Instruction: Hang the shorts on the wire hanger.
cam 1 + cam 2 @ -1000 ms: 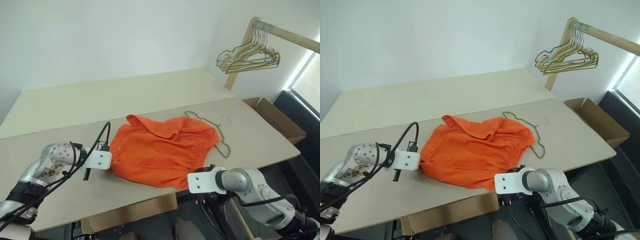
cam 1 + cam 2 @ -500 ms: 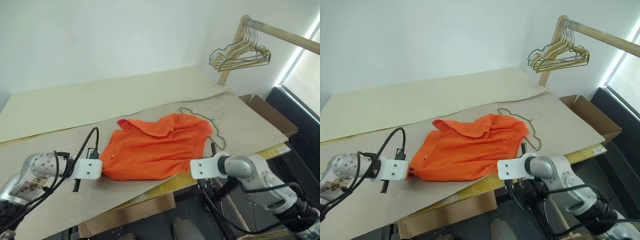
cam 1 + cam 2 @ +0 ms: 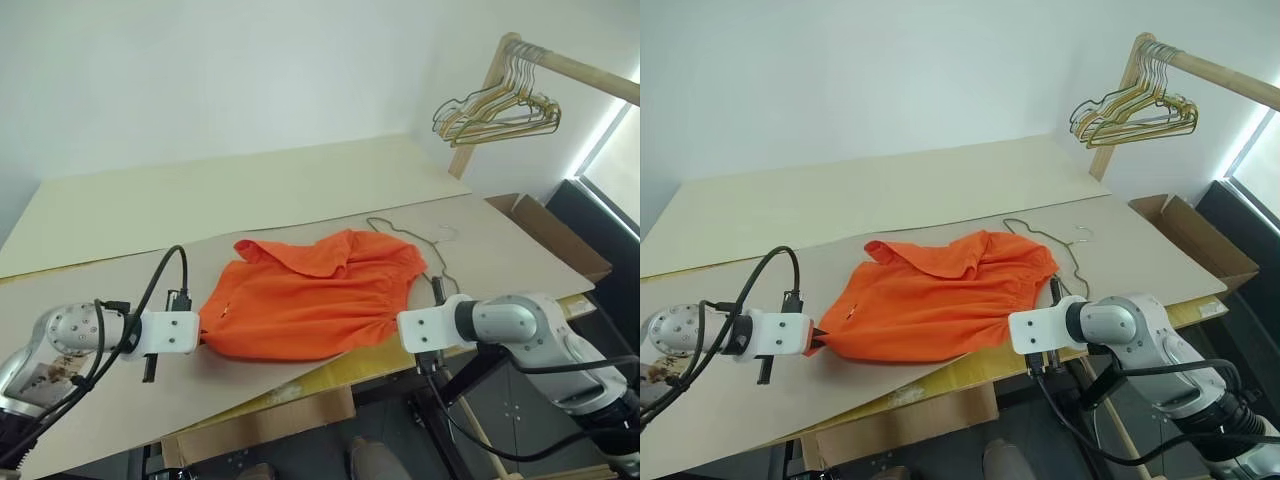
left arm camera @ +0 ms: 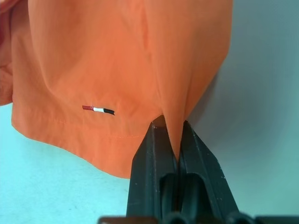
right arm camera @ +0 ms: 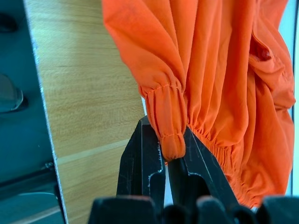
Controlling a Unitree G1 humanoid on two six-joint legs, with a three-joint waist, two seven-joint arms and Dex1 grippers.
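On a pale tabletop point(image 3: 120, 215) covered by a sheet of brown cardboard point(image 3: 500, 255), the shorts point(image 3: 310, 295) lie spread between the robot's two arms. They are bright orange, soft and thin, crumpled into folds, with a gathered elastic waistband. A tiny red, white and black tag point(image 4: 98, 109) is stitched near one hem. The left gripper point(image 4: 170, 149) has its black fingers pinched tight on a drawn-up peak of fabric at one edge of the shorts. The right gripper point(image 5: 174, 151) clamps a puckered bit of the waistband at the opposite edge. The wire hanger point(image 3: 440, 262), thin and dark, lies flat on the cardboard, partly under the far side of the shorts. A bunch of gold and pale-green wire hangers point(image 3: 500, 108) dangles from a wooden rail point(image 3: 585, 72). An open cardboard box point(image 3: 555, 235) sits beyond the table's end.
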